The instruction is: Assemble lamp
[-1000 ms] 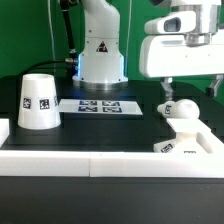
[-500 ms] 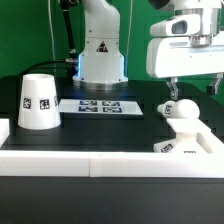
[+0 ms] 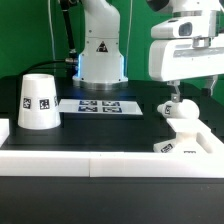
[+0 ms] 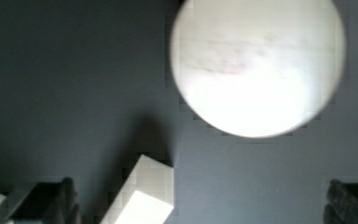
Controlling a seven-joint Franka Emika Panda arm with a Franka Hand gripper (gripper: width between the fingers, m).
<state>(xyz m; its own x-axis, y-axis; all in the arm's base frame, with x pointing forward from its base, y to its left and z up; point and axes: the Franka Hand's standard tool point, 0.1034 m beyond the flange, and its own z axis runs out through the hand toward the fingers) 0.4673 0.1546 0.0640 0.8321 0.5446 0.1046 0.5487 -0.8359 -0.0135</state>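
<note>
The tapered white shade (image 3: 38, 101) stands mouth down at the exterior view's left. The round bulb (image 3: 179, 110) lies on the table behind the flat square base (image 3: 186, 143) at the exterior view's right. My gripper (image 3: 190, 92) hangs just above the bulb, open and empty. In the wrist view the bulb (image 4: 250, 65) is a blurred white oval ahead of the gripper (image 4: 197, 205). The dark fingertips (image 4: 44, 200) stand wide apart. A slanted white piece (image 4: 151, 190) shows between them; I cannot tell which part it is.
The marker board (image 3: 99, 104) lies flat in the middle, in front of the robot's pedestal (image 3: 101, 55). A low white rail (image 3: 90, 160) runs along the table's front edge, with a white block (image 3: 4, 132) at its left end.
My gripper has moved a little toward the exterior view's right and come down slightly, still above the bulb. The lamp parts have not moved.
</note>
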